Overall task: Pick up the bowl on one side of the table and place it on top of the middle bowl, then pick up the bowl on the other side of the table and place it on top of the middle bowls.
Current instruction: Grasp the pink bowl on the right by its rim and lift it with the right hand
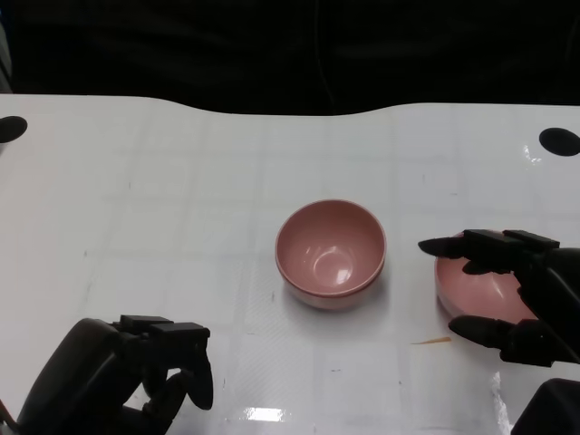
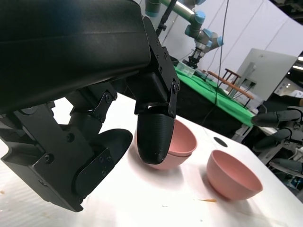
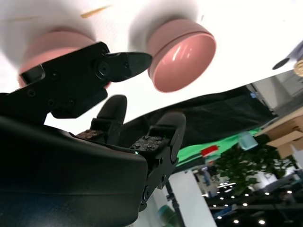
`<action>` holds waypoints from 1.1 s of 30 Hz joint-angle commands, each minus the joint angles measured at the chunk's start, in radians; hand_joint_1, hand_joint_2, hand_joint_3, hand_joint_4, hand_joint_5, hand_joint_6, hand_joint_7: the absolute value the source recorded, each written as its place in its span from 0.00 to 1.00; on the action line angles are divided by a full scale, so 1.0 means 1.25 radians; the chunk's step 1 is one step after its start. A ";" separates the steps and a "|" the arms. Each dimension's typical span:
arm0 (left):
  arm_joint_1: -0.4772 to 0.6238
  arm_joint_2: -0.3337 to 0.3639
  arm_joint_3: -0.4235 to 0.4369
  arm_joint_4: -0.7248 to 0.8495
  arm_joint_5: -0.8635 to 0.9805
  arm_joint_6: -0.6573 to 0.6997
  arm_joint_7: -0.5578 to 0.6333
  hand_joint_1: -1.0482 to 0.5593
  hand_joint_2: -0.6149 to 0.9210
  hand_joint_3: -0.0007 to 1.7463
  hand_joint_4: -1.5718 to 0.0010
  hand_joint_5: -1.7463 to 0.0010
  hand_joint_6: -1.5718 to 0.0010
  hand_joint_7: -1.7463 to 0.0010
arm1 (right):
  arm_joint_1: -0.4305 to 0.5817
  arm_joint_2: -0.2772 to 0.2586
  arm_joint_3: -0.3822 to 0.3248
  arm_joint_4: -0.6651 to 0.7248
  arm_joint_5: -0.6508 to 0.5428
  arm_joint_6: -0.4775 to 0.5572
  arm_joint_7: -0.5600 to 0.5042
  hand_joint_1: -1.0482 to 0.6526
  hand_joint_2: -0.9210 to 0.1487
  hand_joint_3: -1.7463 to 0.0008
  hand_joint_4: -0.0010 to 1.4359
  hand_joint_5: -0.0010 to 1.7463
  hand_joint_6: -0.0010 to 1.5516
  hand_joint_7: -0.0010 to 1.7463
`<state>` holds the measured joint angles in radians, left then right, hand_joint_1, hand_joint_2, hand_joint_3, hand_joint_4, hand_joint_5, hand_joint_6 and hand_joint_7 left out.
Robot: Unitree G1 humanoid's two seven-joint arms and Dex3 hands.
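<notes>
Two pink bowls [image 1: 331, 254] sit nested at the table's middle; the left wrist view shows both rims of the nested bowls [image 2: 182, 146]. A third pink bowl [image 1: 478, 288] stands on the table to their right, seen too as the single bowl [image 2: 233, 176] in the left wrist view. My right hand [image 1: 507, 290] straddles it, fingers stretched over the far rim and thumb at the near side; I cannot tell if they touch it. In the right wrist view this bowl [image 3: 45, 47] lies behind the fingers [image 3: 118, 64]. My left hand [image 1: 136, 372] rests at the near left, fingers curled in, holding nothing.
The white table [image 1: 181, 199] has a black round hole at its far right corner [image 1: 558, 141] and another at the far left [image 1: 11, 129]. A thin orange sliver [image 1: 433, 341] lies near the right bowl. Beyond the far edge is dark.
</notes>
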<state>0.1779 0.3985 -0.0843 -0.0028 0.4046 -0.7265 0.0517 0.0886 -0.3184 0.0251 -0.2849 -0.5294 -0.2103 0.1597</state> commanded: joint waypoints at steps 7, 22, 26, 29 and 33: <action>0.001 0.001 0.000 -0.007 0.004 0.018 -0.022 0.63 0.52 0.92 0.42 0.00 0.45 0.15 | 0.023 -0.046 0.000 -0.083 -0.146 0.096 0.006 0.27 0.09 1.00 0.11 0.38 0.17 0.08; 0.006 -0.004 -0.001 -0.028 -0.002 0.042 -0.052 0.65 0.51 0.92 0.42 0.01 0.45 0.15 | 0.011 -0.076 0.032 -0.105 -0.256 0.196 0.076 0.24 0.10 1.00 0.07 0.33 0.14 0.05; 0.008 -0.005 0.000 -0.034 0.000 0.046 -0.056 0.65 0.50 0.92 0.42 0.02 0.45 0.15 | -0.004 -0.082 0.050 -0.111 -0.296 0.248 0.130 0.24 0.09 1.00 0.09 0.29 0.16 0.04; 0.007 -0.003 0.000 -0.034 0.000 0.042 -0.056 0.65 0.50 0.93 0.42 0.03 0.45 0.15 | -0.011 -0.084 0.059 -0.108 -0.314 0.264 0.143 0.25 0.09 1.00 0.11 0.26 0.17 0.03; 0.004 -0.004 -0.001 -0.029 -0.002 0.039 -0.057 0.64 0.50 0.93 0.41 0.03 0.44 0.16 | -0.024 -0.098 0.073 -0.092 -0.328 0.273 0.167 0.26 0.08 1.00 0.11 0.24 0.16 0.02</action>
<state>0.1792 0.3869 -0.0847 -0.0332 0.4049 -0.6742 -0.0106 0.0721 -0.4186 0.1171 -0.4078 -0.9320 0.1230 0.3550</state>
